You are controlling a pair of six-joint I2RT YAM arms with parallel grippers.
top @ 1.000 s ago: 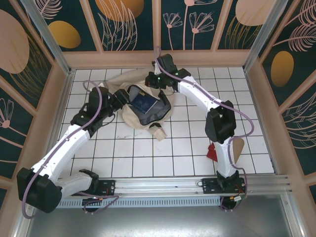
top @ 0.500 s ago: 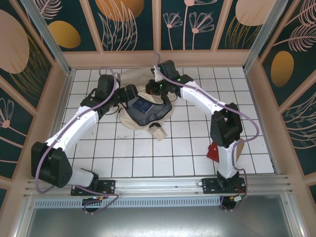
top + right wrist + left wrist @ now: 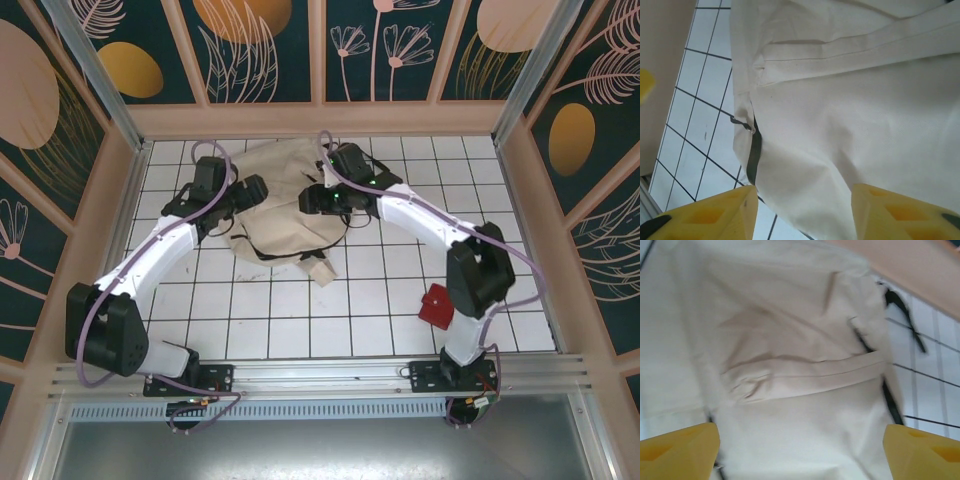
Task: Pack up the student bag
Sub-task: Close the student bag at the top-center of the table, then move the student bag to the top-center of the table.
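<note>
The student bag, a large beige canvas backpack, lies slumped on the white tiled table at the back middle, its top fabric folded over. My left gripper is at the bag's left side, and in the left wrist view its yellow fingers stand far apart over the cloth. My right gripper is at the bag's right side. Seen from the right wrist, it is open above the bag's fabric, beside a dark zipper line. Neither gripper holds anything.
A red object lies on the tiles by the right arm's base. A black strap trails off the bag near the back wall. Wooden walls enclose the table. A metal rail runs along the near edge.
The right gripper has opened and let go of the bag. The bag's mouth has dropped shut, hiding the navy book seen inside it earlier. The left gripper widened.
</note>
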